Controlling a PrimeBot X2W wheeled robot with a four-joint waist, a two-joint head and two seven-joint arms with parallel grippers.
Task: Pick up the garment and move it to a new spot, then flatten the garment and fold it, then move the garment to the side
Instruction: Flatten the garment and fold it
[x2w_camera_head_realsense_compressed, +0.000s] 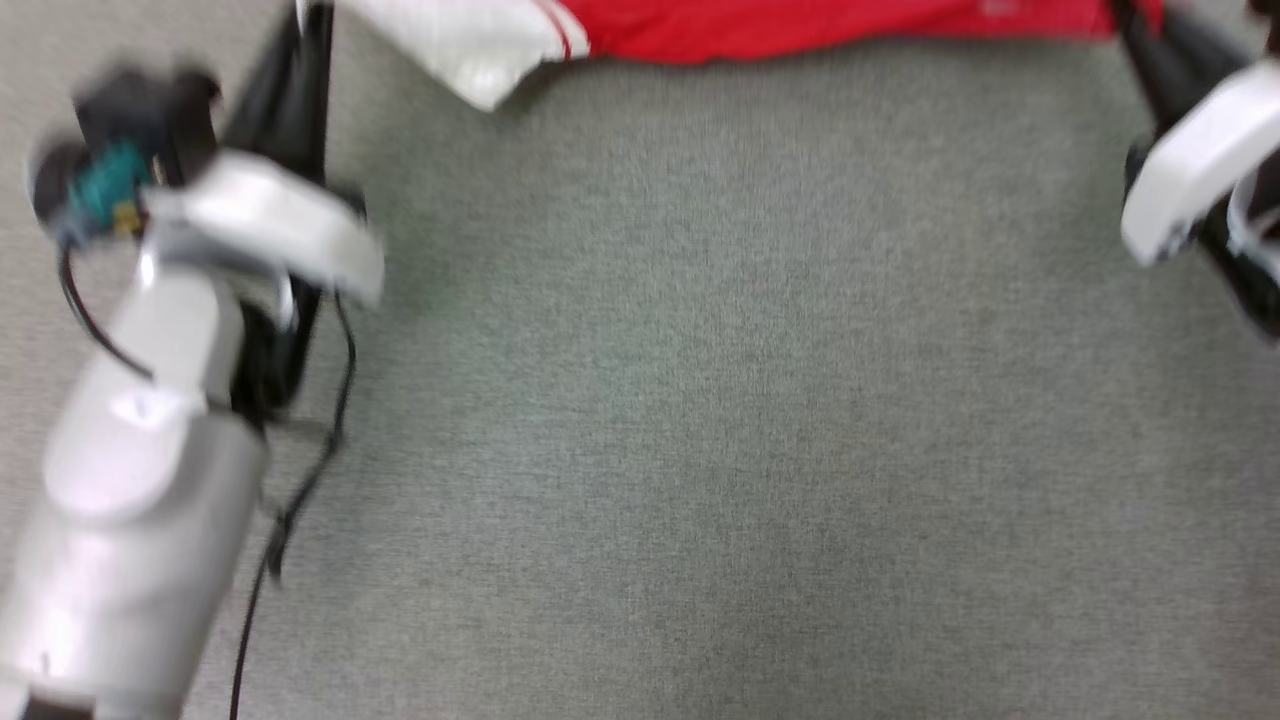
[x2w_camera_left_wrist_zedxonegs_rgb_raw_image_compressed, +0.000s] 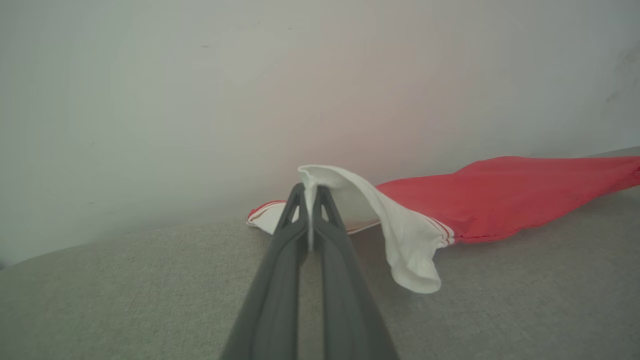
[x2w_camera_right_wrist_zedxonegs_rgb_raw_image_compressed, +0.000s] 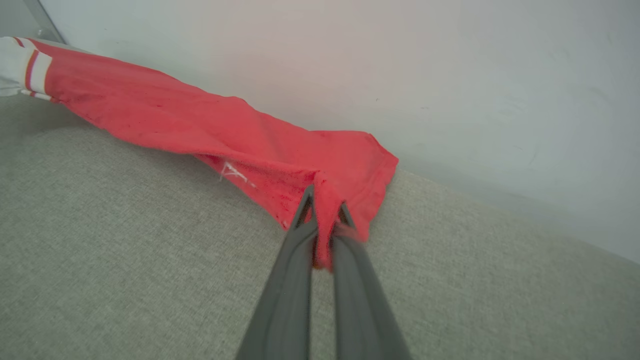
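Garment (x2w_camera_head_realsense_compressed: 830, 25) sits at 12 o'clock in the head view, a red band stretched along the top edge, with its white sleeve (x2w_camera_head_realsense_compressed: 470, 50) drooping at 11 o'clock. That view is motion-blurred, so fine detail is lost.

Left gripper (x2w_camera_left_wrist_zedxonegs_rgb_raw_image_compressed: 310, 192): jaws clenched on a thin fold of white sleeve fabric, pinched right at the tips. The rest of the sleeve spills over to 4 o'clock of the tips and hangs low over the grey counter (x2w_camera_left_wrist_zedxonegs_rgb_raw_image_compressed: 125, 300). Cannot tell whether the sleeve end touches it. The red body runs off to 3 o'clock in the left wrist view.

Right gripper (x2w_camera_right_wrist_zedxonegs_rgb_raw_image_compressed: 325, 200): jaws clenched on bunched red fabric near a hemmed corner, with cloth wedged between the fingers. From there the garment runs up to 10 o'clock in the right wrist view. Red-white trim (x2w_camera_right_wrist_zedxonegs_rgb_raw_image_compressed: 32, 70) is at the far end, and a small white mark (x2w_camera_right_wrist_zedxonegs_rgb_raw_image_compressed: 232, 174) shows on the underside fold. The lower edge lies close to the counter near the tips.

The garment spans between both grippers along the far side of the counter, just in front of the pale wall (x2w_camera_right_wrist_zedxonegs_rgb_raw_image_compressed: 450, 75).

In the head view the left forearm (x2w_camera_head_realsense_compressed: 130, 480) is at 8 o'clock, with a black cable (x2w_camera_head_realsense_compressed: 300, 500) trailing beside it. The right arm's white shell (x2w_camera_head_realsense_compressed: 1190, 160) is at 2 o'clock. The counter between the arms is bare grey fabric.
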